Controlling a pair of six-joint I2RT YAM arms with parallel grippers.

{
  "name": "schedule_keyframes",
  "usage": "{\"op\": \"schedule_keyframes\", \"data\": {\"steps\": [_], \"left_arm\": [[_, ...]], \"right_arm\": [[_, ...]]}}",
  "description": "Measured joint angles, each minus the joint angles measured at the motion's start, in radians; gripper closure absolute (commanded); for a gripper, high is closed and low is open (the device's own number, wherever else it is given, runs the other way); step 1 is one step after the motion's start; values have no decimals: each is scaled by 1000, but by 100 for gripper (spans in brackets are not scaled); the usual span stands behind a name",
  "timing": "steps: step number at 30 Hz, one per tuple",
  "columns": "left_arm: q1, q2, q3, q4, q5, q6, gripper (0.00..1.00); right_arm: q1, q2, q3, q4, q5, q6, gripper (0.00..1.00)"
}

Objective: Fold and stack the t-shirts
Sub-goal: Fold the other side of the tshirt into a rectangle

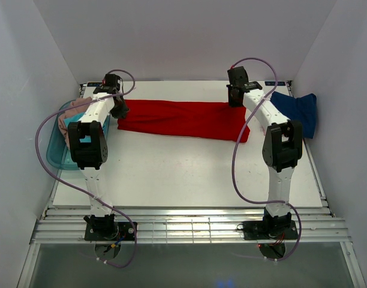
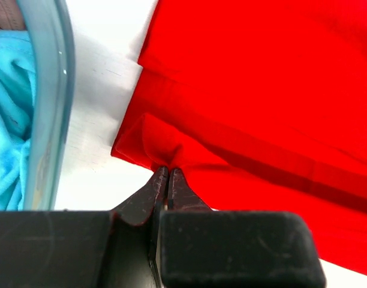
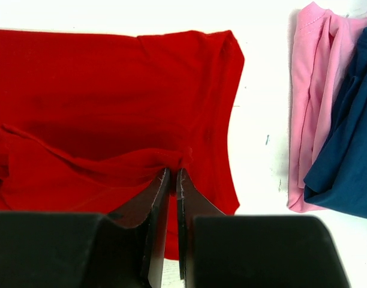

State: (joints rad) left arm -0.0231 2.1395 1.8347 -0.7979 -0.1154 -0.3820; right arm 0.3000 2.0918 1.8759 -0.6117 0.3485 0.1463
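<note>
The bright red t-shirt (image 1: 183, 119) lies folded in a long band across the back of the table. My left gripper (image 1: 119, 110) is shut on its left edge (image 2: 165, 157), pinching a fold of red cloth. My right gripper (image 1: 235, 99) is shut on a bunched fold of the red shirt (image 3: 111, 120) near its right end. The navy blue t-shirt (image 1: 297, 111) lies folded at the far right on the light pink t-shirt (image 3: 309, 114). The turquoise t-shirt (image 2: 9, 114) and the dusty pink-beige t-shirt (image 1: 68, 119) lie in the tub.
A translucent teal plastic tub (image 1: 56, 153) stands at the table's left edge, its rim (image 2: 48, 102) close to my left gripper. White walls enclose the table on three sides. The white table top (image 1: 183, 174) stretches in front of the red shirt.
</note>
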Motion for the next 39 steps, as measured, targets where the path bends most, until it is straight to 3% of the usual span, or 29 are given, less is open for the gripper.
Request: {"op": "schedule_keyframes", "data": {"steps": [24,39], "left_arm": [[13,64,-9,43,19,-13,96],[46,61,-22,55,38,-23,94]], "right_arm": [[-26,11,0,2,-6,3,88],[-48,13,-11,15,3,3,88]]}}
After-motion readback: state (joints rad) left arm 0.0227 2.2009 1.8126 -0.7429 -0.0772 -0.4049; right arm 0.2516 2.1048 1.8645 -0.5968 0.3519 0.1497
